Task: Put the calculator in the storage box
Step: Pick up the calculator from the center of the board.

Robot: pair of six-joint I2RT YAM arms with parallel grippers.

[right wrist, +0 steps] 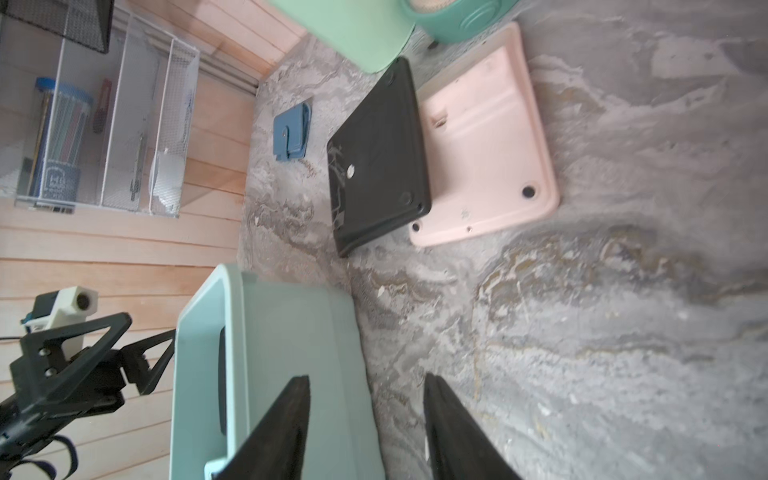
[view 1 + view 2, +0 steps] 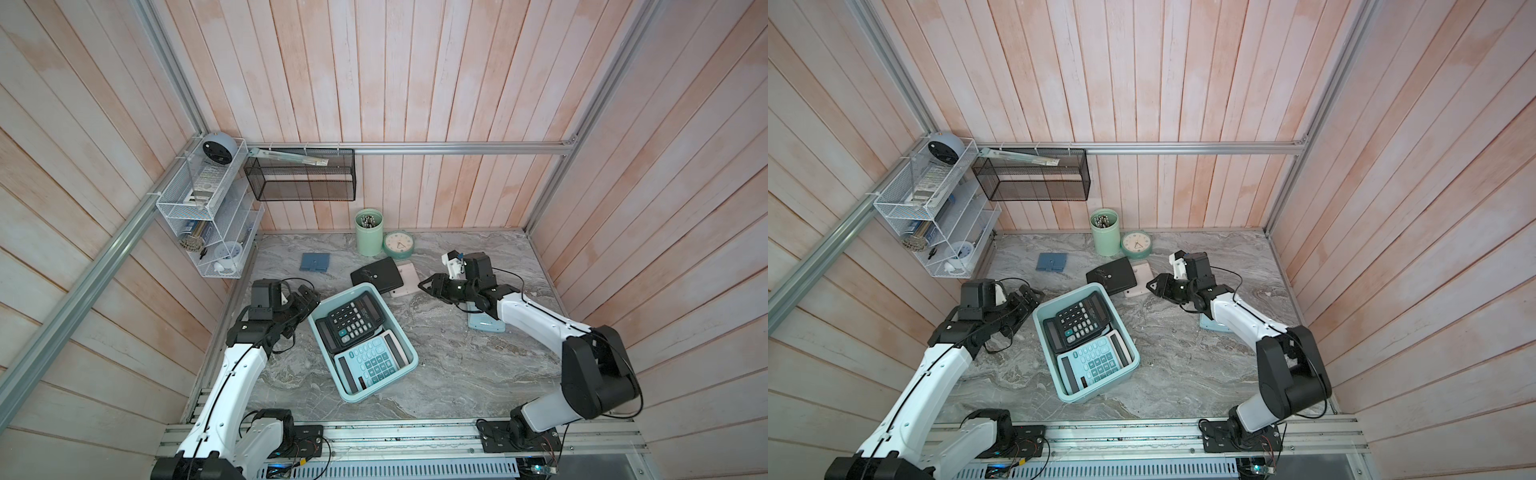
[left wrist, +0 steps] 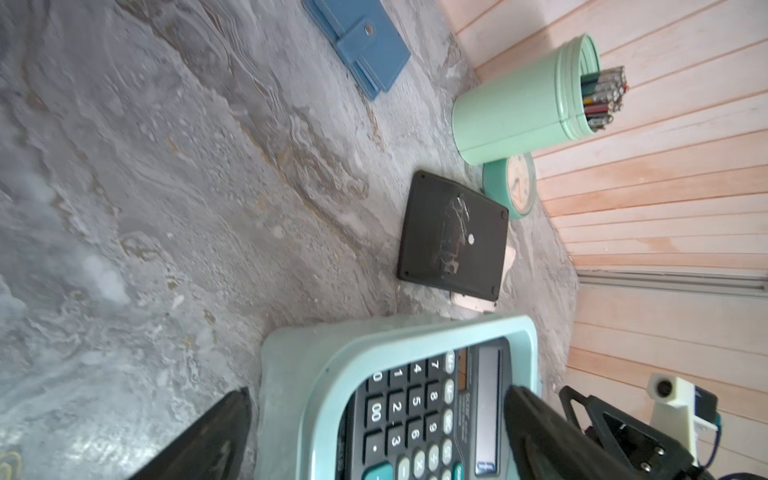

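Right gripper (image 1: pixel 366 376) hangs above the marble table (image 2: pixel 457 365), jaws apart, nothing between them. Its tips sit just beside a face-down pink calculator, which lies partly under a face-down black calculator.

Over to the left gripper (image 3: pixel 380 390): spread wide and empty, it hangs beside the far left corner of the storage box (image 2: pixel 386 382), both fingers outside.

In the box, a keys-up black calculator (image 2: pixel 353 320) fills the far end and an aqua calculator (image 2: pixel 368 365) the near end, pressed together.

Further out, a pale blue flat device (image 2: pixel 484 326) lies under the right forearm. A mint pencil cup (image 2: pixel 369 232), a clock (image 2: pixel 398 244) and a blue wallet (image 2: pixel 316 262) sit toward the back wall.
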